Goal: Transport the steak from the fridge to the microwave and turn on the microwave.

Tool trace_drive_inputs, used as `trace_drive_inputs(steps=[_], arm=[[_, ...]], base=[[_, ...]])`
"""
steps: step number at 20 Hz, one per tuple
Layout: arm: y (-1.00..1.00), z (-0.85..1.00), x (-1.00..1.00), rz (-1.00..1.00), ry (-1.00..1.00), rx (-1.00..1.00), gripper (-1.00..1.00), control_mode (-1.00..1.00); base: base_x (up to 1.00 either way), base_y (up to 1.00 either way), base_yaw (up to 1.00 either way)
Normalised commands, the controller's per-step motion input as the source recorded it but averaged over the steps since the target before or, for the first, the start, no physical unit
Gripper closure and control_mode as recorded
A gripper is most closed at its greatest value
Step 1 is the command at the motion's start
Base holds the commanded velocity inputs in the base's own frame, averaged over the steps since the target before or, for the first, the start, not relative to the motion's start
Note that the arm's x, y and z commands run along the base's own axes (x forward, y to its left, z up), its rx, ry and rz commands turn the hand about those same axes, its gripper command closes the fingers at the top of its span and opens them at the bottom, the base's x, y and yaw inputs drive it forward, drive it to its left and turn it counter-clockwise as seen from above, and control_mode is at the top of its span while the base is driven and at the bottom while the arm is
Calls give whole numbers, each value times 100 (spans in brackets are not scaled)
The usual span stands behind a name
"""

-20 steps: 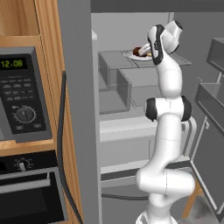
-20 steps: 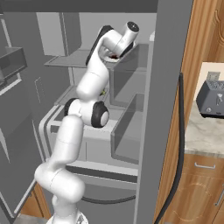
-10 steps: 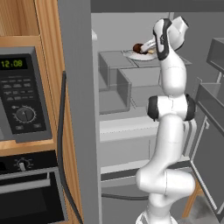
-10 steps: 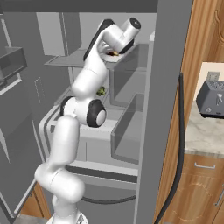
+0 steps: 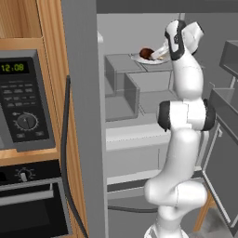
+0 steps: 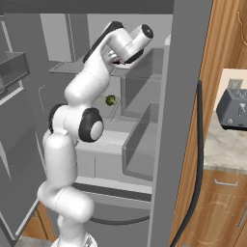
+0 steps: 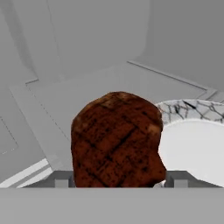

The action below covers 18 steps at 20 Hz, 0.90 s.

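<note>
The steak (image 7: 116, 140), a dark reddish-brown grilled lump, sits between my gripper's (image 7: 118, 179) two fingertips (image 7: 61, 180), which press on its sides. A white plate (image 7: 192, 144) with a marbled rim lies just behind and to the right of it. From the left base view the steak (image 5: 146, 52) is high in the fridge (image 5: 139, 97), over the plate (image 5: 148, 59) on the top shelf, with my gripper (image 5: 157, 52) reaching in from the right. The microwave (image 5: 25, 100) is built into the wood cabinet to the left, its door shut and its green clock lit.
Translucent bins (image 5: 123, 93) stand below the shelf. A small green item (image 6: 110, 100) lies deeper inside. The fridge doors (image 5: 223, 139) hang open on the right. A black oven (image 5: 28, 209) sits under the microwave. A toaster (image 6: 232, 103) stands on the counter to the right.
My hand has risen and tipped at the top shelf, and the steak has come up slightly with it. The jaws have kept nearly the same width.
</note>
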Motion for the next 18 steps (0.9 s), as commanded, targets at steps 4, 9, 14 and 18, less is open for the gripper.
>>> trace_drive_inputs(steps=[4, 9, 14, 18], arm=[[36, -14, -56, 0, -20, 1, 100, -100], [28, 1, -60, -1, -4, 5, 100, -100], [15, 13, -63, -2, 0, 6, 100, -100], [6, 15, -65, -5, 6, 2, 100, -100]], base=[[0, 0, 0], [0, 0, 0], [0, 0, 0], [0, 0, 0]])
